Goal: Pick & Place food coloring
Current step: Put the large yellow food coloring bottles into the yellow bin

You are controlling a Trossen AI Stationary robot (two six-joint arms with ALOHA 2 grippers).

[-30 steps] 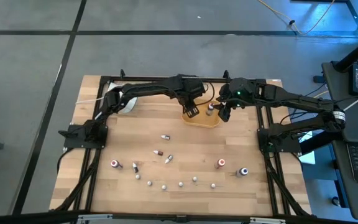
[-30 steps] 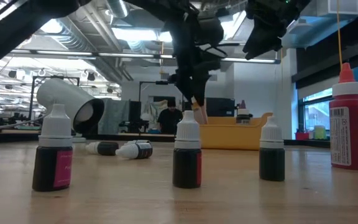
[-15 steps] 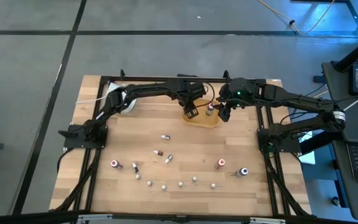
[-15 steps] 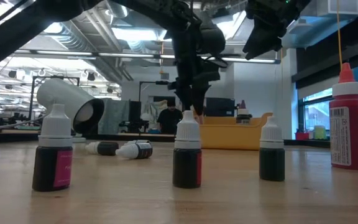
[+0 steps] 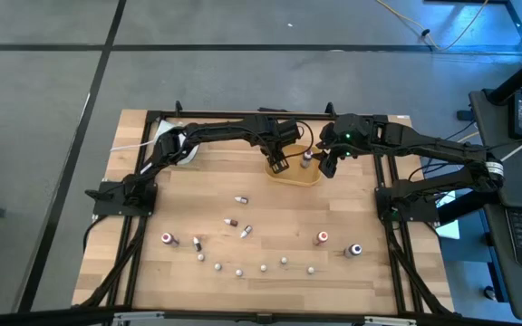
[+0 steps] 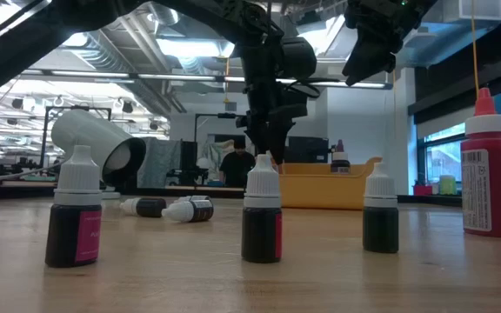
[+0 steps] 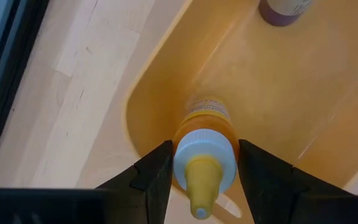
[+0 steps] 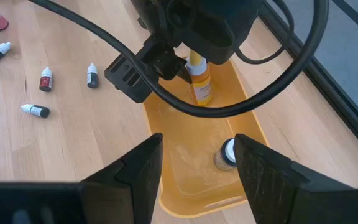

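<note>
Counter point(image 5: 270, 222): pale wood planks, matt, grain seen. Tray point(image 7: 278, 118): smooth yellow-orange plastic w/ soft sheen, faint scuffs noted inside. Orange bottle point(image 7: 205, 134) gripped in left claw point(image 7: 204, 171): translucent plastic, w/ white ribbed cap and yellow nozzle. Claw fingers point(image 7: 157, 177): matt black plastic. Red bottle point(image 6: 489, 165): glossy, paper label. Small vials point(image 6: 262, 213): dark glossy bodies, matt white caps.

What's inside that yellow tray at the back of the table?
Two bottles show in the tray: an orange bottle held upright between the left gripper fingers, and a white-capped bottle below the open right gripper. The arm covers part of the tray floor.
</note>
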